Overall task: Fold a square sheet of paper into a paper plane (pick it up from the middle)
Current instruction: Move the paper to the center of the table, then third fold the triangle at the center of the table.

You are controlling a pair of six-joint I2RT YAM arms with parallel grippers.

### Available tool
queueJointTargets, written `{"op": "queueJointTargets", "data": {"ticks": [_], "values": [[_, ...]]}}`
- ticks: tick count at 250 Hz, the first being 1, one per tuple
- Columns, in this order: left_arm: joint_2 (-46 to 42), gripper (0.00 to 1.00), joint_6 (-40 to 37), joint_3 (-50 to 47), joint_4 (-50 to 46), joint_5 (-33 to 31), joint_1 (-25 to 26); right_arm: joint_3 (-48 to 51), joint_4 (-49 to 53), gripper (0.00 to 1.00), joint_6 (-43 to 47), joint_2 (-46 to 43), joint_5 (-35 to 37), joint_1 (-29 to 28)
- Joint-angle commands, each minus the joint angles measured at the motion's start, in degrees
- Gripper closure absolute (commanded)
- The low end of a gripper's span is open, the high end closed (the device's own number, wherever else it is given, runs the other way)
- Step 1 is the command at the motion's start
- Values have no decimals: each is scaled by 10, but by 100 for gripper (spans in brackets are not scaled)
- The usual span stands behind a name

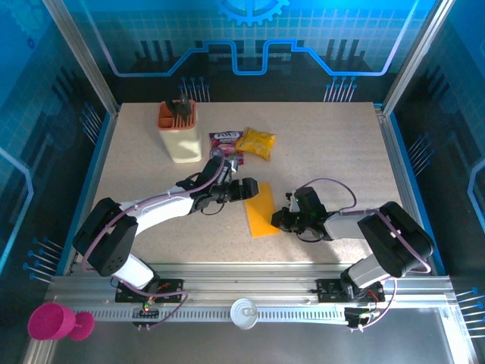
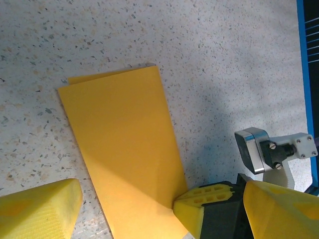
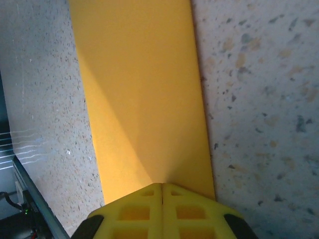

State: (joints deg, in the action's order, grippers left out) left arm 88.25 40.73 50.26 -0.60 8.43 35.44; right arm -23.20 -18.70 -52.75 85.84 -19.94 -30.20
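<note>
The square sheet of paper [image 1: 263,210] lies on the table folded into a long orange-yellow strip [image 2: 122,149], two layers showing slightly offset at its far end. My right gripper [image 3: 162,186] is shut, and its joined yellow fingertips [image 2: 207,201] rest on the strip's near edge [image 3: 144,99]. My left gripper [image 2: 162,199] hovers open over the strip, one yellow finger [image 2: 40,211] on each side and nothing between them. From above, the left gripper [image 1: 246,188] is at the strip's far left end and the right gripper [image 1: 279,220] is at its right side.
A cream holder [image 1: 180,133] with dark tools stands at the back left. Beside it lie a purple-red packet [image 1: 225,144] and a glossy yellow snack bag [image 1: 255,142]. A pink cup [image 1: 53,322] and a white round lid [image 1: 244,312] sit by the near rail.
</note>
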Motion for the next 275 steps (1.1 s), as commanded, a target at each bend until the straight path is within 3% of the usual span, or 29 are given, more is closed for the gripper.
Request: {"op": "queueJointTargets", "data": {"ticks": [1,56,128,275], "values": [[2,15,19,4,-2,-3,8,-37,100,100,17,-43,21,-5],[-2,16,67,-17,0,-1,9,-106,213,100,102,-85,24,23],[16,25,108,-27,20,27,12,-128,178,100,126,-20,-16,37],[56,28,95,-14,-3,38,22,-69,82,100,108,82,-32,67]]}}
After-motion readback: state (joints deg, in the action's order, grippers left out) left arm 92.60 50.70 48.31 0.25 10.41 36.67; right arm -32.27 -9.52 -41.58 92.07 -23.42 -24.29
